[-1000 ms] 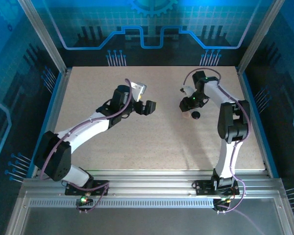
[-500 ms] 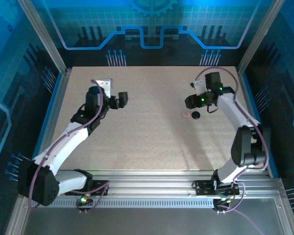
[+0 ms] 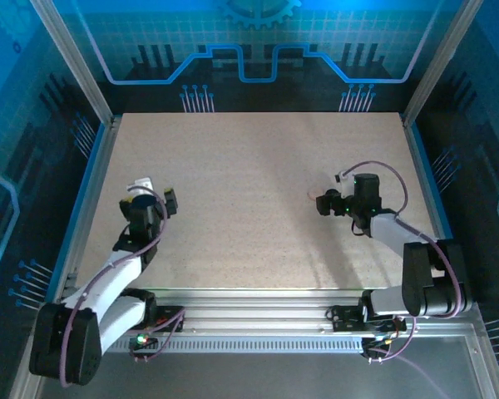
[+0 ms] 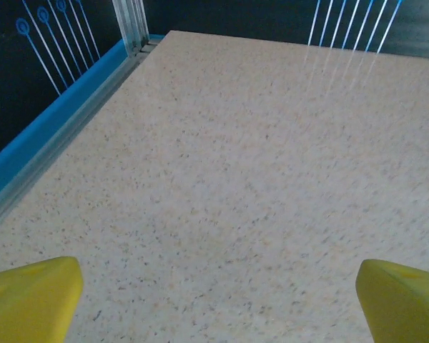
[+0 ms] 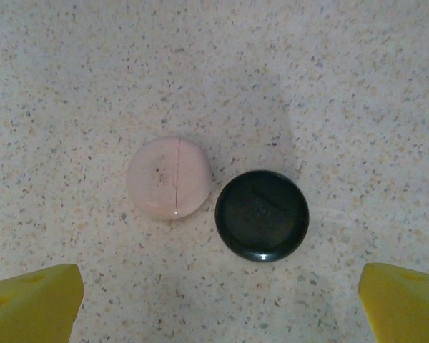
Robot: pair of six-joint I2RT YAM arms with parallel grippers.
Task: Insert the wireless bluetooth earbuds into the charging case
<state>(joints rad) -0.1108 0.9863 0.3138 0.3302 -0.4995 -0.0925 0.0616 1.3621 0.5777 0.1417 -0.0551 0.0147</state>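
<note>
two white arms [image 3: 116,274] sit folded back toward their bases at the near edge of the desk [image 3: 249,241]. on the left side, close to the blue rail [image 4: 50,136], the left hand [image 3: 169,200] hangs over the speckled surface. its yellow fingertips [image 4: 30,296] are spread to the far corners of the wrist view, wide open and gripping nothing.

across the desk, on the right side, the right hand [image 5: 214,304] hovers above two small round discs. its jaws are also parted wide and clear of both discs, holding nothing. in the right wrist view the pink disc [image 5: 169,178] lies flat on the desk with a thin seam running across its top. the glossy black disc [image 5: 262,215] lies just beside it to the right and slightly lower in the picture, the two almost touching. the arm's soft shadow falls across the surface around them.

where the earbuds are i cannot tell from here.

past both hands the pale desk runs on to a dark back wall [image 3: 249,50] lit with blue line patterns, with metal posts [image 3: 71,58] rising at the far corners.
</note>
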